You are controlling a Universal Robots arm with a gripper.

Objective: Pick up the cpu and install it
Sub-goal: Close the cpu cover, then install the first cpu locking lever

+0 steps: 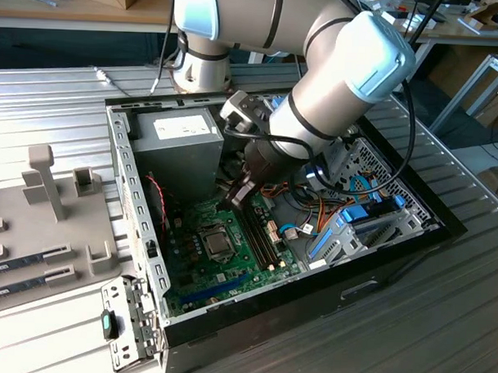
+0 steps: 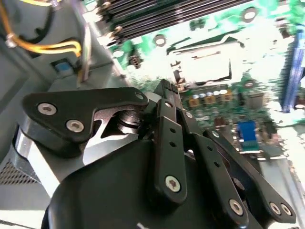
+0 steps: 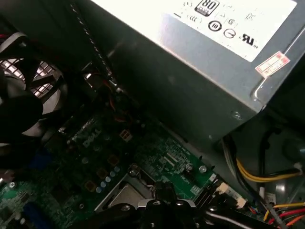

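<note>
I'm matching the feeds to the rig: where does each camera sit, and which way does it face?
Exterior view: off the arm, above the open case; the arm reaches in.
Second wrist view: on the wrist, facing the socket past the gripper linkage.
First wrist view: on the wrist, facing the power supply.
All show the motherboard.

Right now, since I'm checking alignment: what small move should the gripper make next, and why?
Probably a short shift toward the socket, then down. In the exterior view the gripper hangs above the motherboard, off to the socket's upper right, near the memory slots, not over it.
</note>
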